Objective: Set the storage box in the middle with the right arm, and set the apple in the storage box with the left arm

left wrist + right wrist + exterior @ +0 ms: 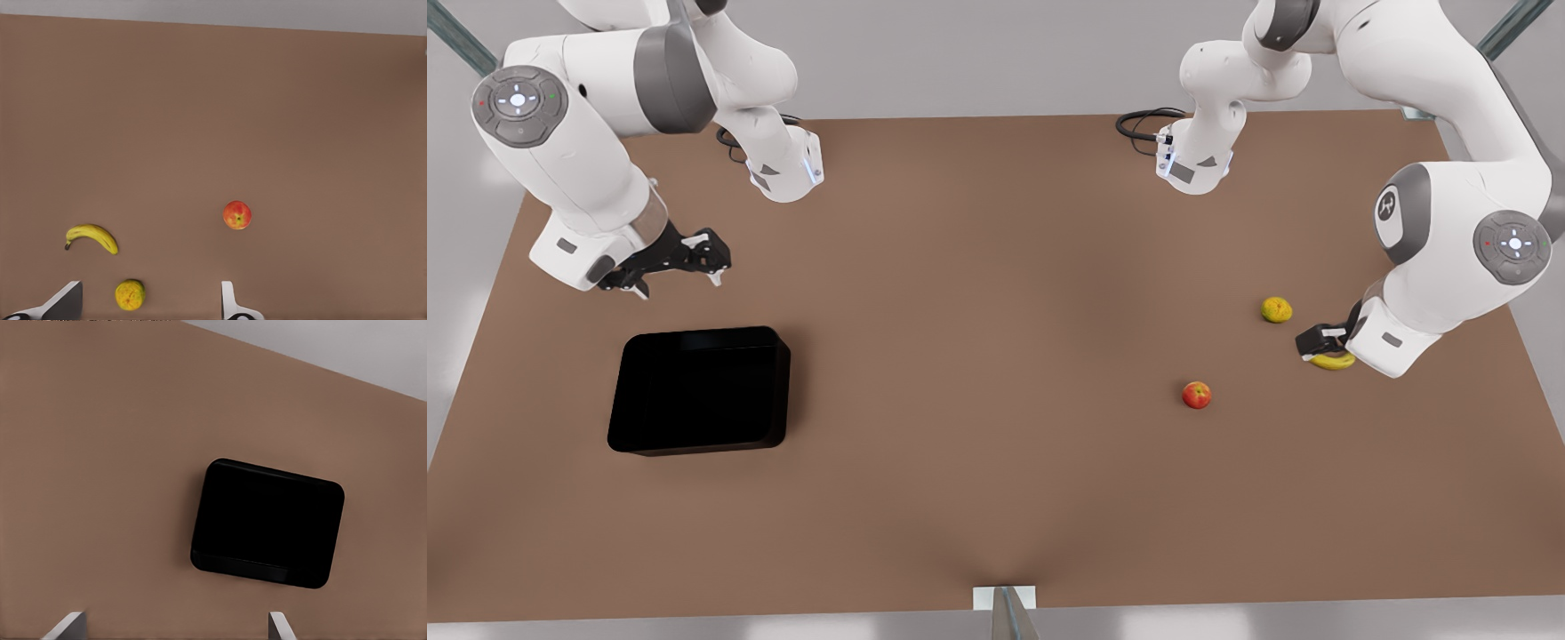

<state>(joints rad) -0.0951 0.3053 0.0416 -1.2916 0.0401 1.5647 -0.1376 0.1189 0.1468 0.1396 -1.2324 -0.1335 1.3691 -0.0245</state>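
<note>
Both grippers hang above the brown tabletop [978, 356] with nothing in them. Right gripper [679, 263], on the front view's left, has its fingers [67, 625] spread apart; the storage box [701, 389] sits flat on the tabletop just below and ahead of it, apart from the fingers, well off toward that side and not in the middle. Left gripper [1320, 340], on the front view's right, is also spread wide, its fingers [228, 301] parted. It hovers high, the banana [1334, 361] ahead of its fingers and off to one side, with the yellow-green fruit [1277, 309] near beside it. The apple [1197, 395] lies alone on the tabletop a bit farther out from this gripper, untouched, and well apart from the storage box.
</note>
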